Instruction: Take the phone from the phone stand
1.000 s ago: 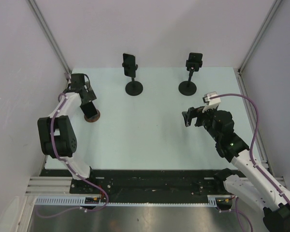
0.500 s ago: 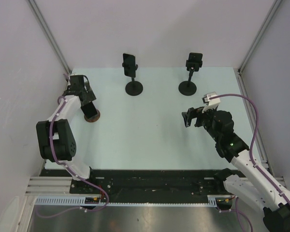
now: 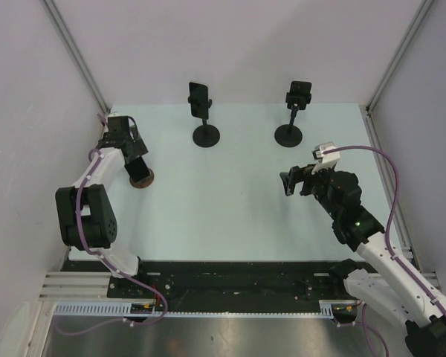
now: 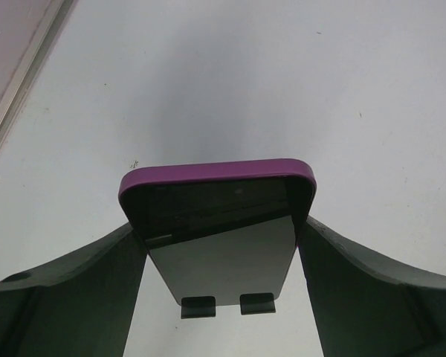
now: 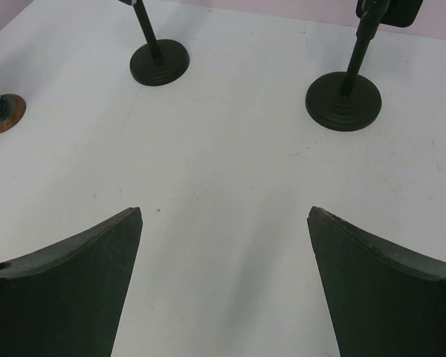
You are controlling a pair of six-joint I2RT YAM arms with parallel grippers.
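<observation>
The left arm (image 3: 97, 167) and right arm (image 3: 379, 256) are white links with black joints, trailing purple cables (image 3: 395, 186).

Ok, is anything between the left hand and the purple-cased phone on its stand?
Nothing visible. The left hand straddles the phone, its fingers flanking both side edges. The stand's two clips hold the phone's lower end, beyond the fingertips. The space above the phone looks free for lifting.
</observation>
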